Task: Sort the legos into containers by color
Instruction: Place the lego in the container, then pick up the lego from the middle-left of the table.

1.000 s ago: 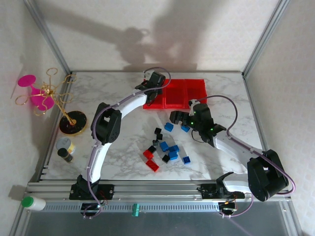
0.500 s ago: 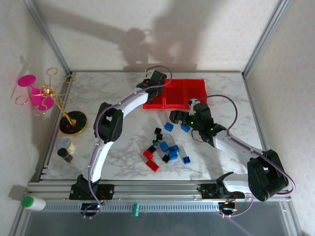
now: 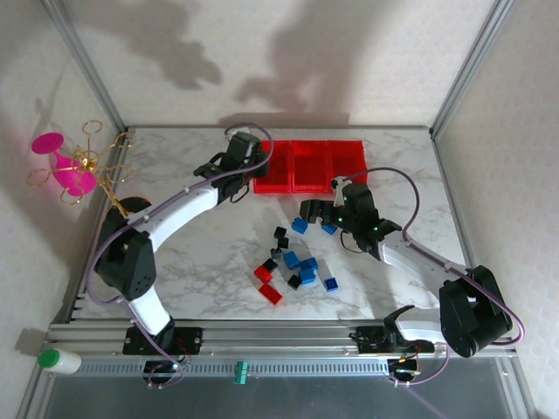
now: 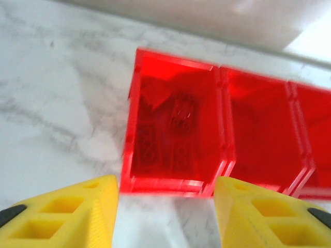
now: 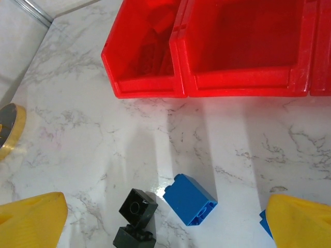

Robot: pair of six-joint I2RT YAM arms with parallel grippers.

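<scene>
Left wrist view: the left gripper [image 4: 165, 209] hangs spread and empty just short of the containers [image 4: 170, 186] — red bricks [image 4: 181, 109] lie in the leftmost bin. Loose legos [image 3: 295, 262] are scattered on the table [image 3: 210, 253] nearby. The right gripper [image 5: 165, 227], fingers wide and empty, hovers over a blue brick [image 5: 190, 206] — it should centre on it, straddle its flat sides, and avoid the black brick [image 5: 137, 206] just beside it.

The containers [image 3: 310, 166] sit behind the scattered legos [image 3: 291, 259], with some legos inside the leftmost.
</scene>
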